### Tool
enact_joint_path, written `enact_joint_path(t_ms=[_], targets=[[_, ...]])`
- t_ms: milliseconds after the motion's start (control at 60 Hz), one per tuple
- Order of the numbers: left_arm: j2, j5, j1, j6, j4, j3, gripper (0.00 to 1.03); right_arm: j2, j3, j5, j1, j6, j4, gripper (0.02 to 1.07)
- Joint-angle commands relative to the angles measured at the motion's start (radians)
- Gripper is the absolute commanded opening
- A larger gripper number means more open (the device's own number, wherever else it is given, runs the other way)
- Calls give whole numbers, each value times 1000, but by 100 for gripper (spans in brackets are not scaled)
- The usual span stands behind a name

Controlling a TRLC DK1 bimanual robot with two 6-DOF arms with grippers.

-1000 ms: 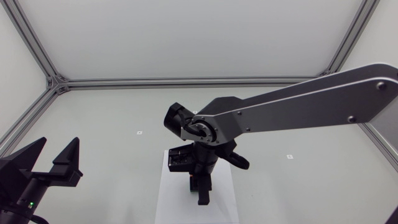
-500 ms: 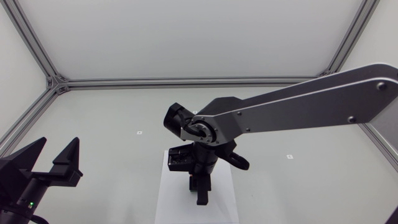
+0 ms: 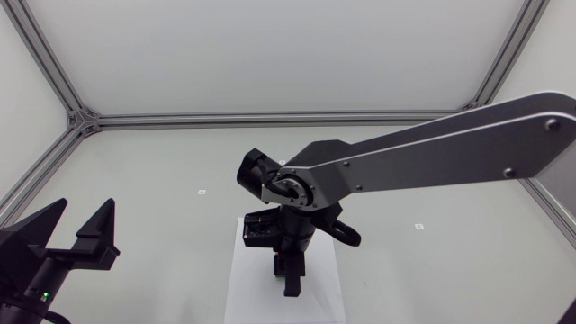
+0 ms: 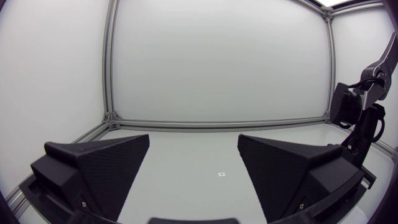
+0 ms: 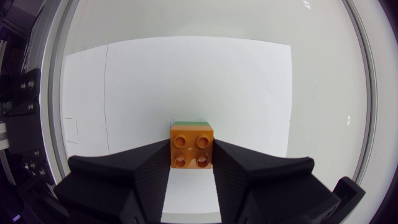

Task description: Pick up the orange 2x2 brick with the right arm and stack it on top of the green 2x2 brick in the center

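Unmoved through the last second, with the right gripper [image 3: 290, 281] clenched from two sides on the orange brick [image 5: 192, 151], apparently seated atop the green brick [image 5: 191, 122] near the white sheet's [image 5: 186, 74] centre: stacking seemingly done, release pending. Well off the sheet's left side, parked with fingers spread, the left gripper [image 4: 193, 146]; no obstacle apparent to withdrawal.

- A robotics lab test cell: a plain pale counter [image 3: 162, 171] enclosed by white panels [image 3: 270, 54] on an aluminium-profile frame [image 3: 270, 117].
- Small square markers [image 3: 202, 192] and a white sheet [image 3: 247, 292] lie on the counter.
- A silver-grey robot arm [image 3: 432, 153] and the black left pincer [image 3: 86, 205] hang over it.
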Motion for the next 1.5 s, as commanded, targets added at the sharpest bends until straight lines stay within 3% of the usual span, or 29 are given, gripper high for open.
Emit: enact_joint_path(t_ms=[0,67,133,233,467,533,683,750,800,1167,1483], targets=[[-6,3,1,6,-11,-41,99,21,-24,2,10,9,-18,42],[-6,3,1,6,-11,-41,99,19,-24,1,12,11,-19,52],[-6,3,1,6,-11,-41,99,19,-22,1,12,12,-19,54],[-6,3,1,6,-11,-41,99,19,-24,2,13,12,-19,66],[-6,3,1,6,-11,-41,99,4,-14,2,12,15,-24,68],[-6,3,1,6,-11,-41,99,-1,-10,2,10,15,-30,76],[-6,3,1,6,-11,-41,99,-14,-4,2,12,15,-38,84],[-6,3,1,6,-11,-41,99,-19,-4,4,12,15,-38,92],[-6,3,1,7,-11,-41,99,-22,-2,4,10,14,-39,103],[-6,3,1,6,-11,-41,99,-129,-11,2,-11,14,-88,103],[-6,3,1,6,-11,-41,99,-416,-39,-4,-89,83,-161,103]])
